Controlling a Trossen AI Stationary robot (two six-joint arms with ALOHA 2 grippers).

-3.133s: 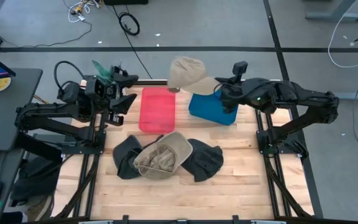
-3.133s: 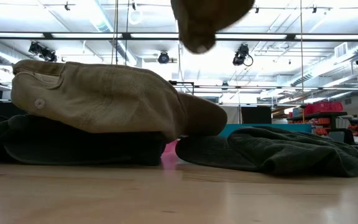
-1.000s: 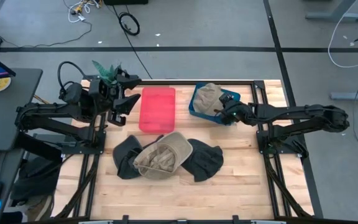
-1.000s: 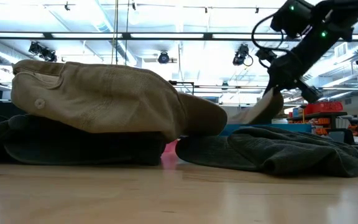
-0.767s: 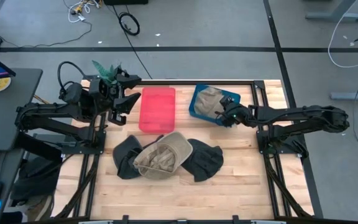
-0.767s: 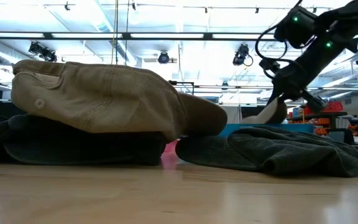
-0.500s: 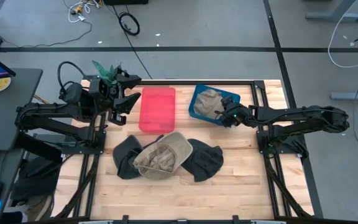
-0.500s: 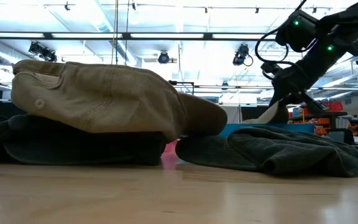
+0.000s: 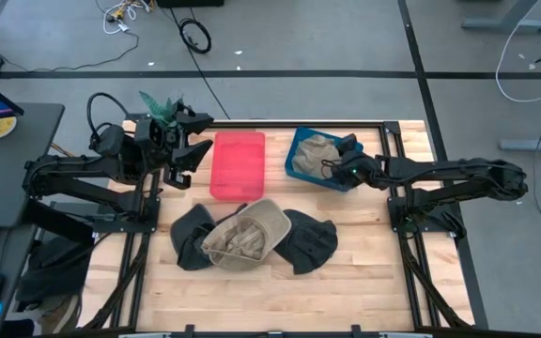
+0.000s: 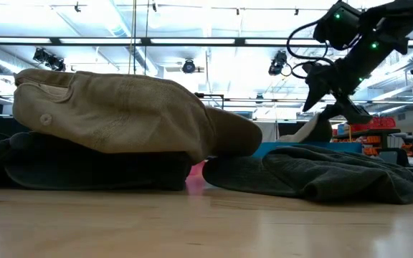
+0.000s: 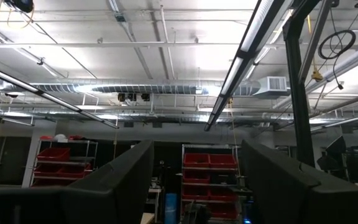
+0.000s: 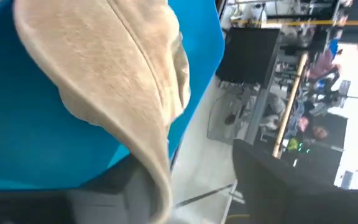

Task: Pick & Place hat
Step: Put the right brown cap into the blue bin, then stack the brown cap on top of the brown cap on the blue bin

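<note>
A tan hat [image 9: 314, 149] lies in the blue bin [image 9: 298, 170] at the table's far right; in the right wrist view the hat [image 12: 104, 68] covers only part of the bin [image 12: 36, 143]. My right gripper [image 9: 343, 161] is open at the bin's right side, just above the hat's brim [image 10: 303, 131]. My left gripper [image 9: 188, 143] waits open and raised at the far left, with nothing between its fingers [image 11: 123, 186]. Another tan hat [image 9: 247, 235] rests on dark hats [image 9: 192, 237] in mid-table. My right gripper [image 12: 191, 193] stands open with the tan hat's brim edge [image 12: 161, 177] between its fingers; I cannot tell whether a finger touches it. The fingers come from the table's right side, slanting down. The hat lies in the blue bin.
A red bin [image 9: 238, 164] stands left of the blue one. A second dark hat [image 9: 310, 240] lies right of the pile. In the low view the pile [image 10: 113, 115] fills the left half. Bare wood stretches along the near edge.
My right gripper has lowered the tan hat's brim into the blue bin, then opened and let go, rising slightly. The hat has settled lower in the bin and stays there.
</note>
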